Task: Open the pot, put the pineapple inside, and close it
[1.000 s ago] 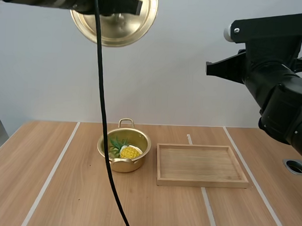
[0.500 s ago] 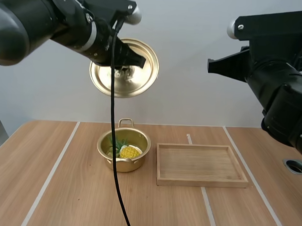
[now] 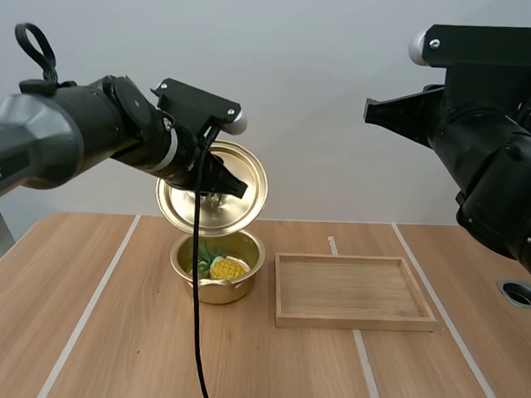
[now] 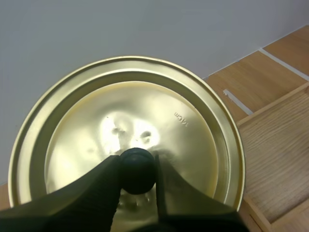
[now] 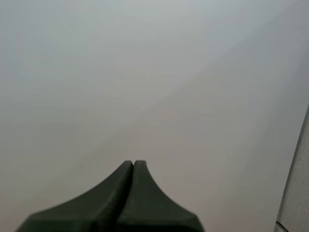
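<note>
A: Pot (image 3: 219, 291) closing yet?
B: Not yet. Left gripper (image 4: 137, 170) is pinching the black knob (image 4: 137, 163) of the lid (image 4: 145, 106). The lid is hanging tilted just over the pot's back rim, not seated.
A: Pineapple?
B: Pineapple (image 3: 227, 268) is sitting inside the pot, leaves pointing left. So opening and loading are looking done. Only lowering, levelling and releasing the lid is remaining, I'd judge.
A: Right side doing anything?
B: Right gripper (image 5: 133, 164) is idling up high, fingers pressed together on nothing, well apart from the pot and the wooden tray (image 3: 355, 323) beside it.
</note>
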